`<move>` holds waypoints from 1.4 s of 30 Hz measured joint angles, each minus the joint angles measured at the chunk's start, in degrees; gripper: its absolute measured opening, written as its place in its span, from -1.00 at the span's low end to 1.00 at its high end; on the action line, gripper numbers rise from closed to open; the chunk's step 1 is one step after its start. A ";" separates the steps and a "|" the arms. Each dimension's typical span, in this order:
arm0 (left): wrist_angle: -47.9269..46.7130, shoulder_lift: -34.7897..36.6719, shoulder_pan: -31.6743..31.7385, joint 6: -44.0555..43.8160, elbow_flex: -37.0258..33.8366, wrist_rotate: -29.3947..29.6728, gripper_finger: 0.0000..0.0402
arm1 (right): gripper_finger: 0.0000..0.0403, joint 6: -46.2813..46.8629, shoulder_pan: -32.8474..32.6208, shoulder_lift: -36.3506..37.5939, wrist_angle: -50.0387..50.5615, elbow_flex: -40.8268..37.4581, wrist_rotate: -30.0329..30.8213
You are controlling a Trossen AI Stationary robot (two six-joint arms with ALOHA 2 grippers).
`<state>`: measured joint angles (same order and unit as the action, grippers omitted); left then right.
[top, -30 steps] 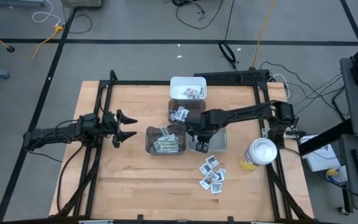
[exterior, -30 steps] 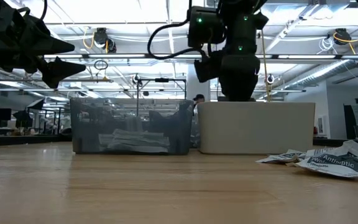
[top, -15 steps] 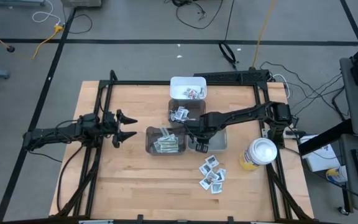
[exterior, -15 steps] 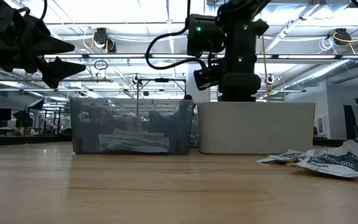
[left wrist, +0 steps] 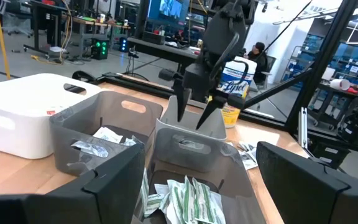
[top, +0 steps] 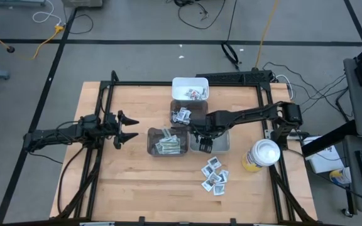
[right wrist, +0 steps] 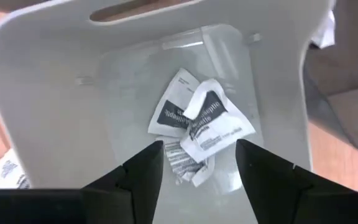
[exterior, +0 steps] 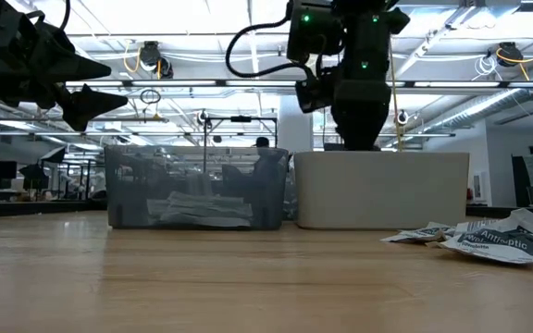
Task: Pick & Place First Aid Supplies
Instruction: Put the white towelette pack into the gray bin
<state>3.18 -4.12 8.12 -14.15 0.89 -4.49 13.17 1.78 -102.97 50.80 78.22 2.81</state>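
A: Now, item one: we list the right gripper above the light grey bin, its fingers apart and holding nothing.

B: Contents of that bin?

A: We count a few white sachets with dark print lying on its floor, right under the fingers.

B: Item two, loose stock?

A: We note a small heap of packets on the desk, near the yellow canister. More strip wrappers sit in the clear bin beside the light grey one.

B: And the left gripper?

A: We log it at the desk's left side, fingers apart, empty, well apart from the bins.
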 joint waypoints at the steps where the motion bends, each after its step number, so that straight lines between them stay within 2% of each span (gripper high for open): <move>1: 0.00 -0.01 -0.02 0.00 0.01 0.00 0.55 | -0.02 0.90 0.00 0.42 0.55 0.00 -0.03; 8: 0.00 -0.02 0.00 0.00 0.02 0.00 0.55 | -0.04 7.82 -0.13 3.20 3.54 0.00 -3.10; 17: 0.00 -0.01 -0.01 0.00 0.00 0.00 0.54 | -0.04 12.82 -2.56 5.18 3.96 0.04 -2.86; 26: 0.00 -0.02 0.00 -0.02 0.00 0.00 0.55 | -0.07 21.79 -13.41 5.28 3.94 1.31 -2.78; 35: 0.00 -0.02 -0.02 -0.02 0.02 -0.02 0.54 | -0.08 25.95 -25.83 5.28 3.96 1.31 -2.62; 42: 0.01 -0.01 -0.01 0.00 0.01 -0.01 0.54 | -0.08 29.20 -33.06 5.28 3.94 1.31 -2.62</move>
<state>3.19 -4.13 8.11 -14.15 0.89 -4.51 42.37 -31.27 -97.69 54.74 79.53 0.19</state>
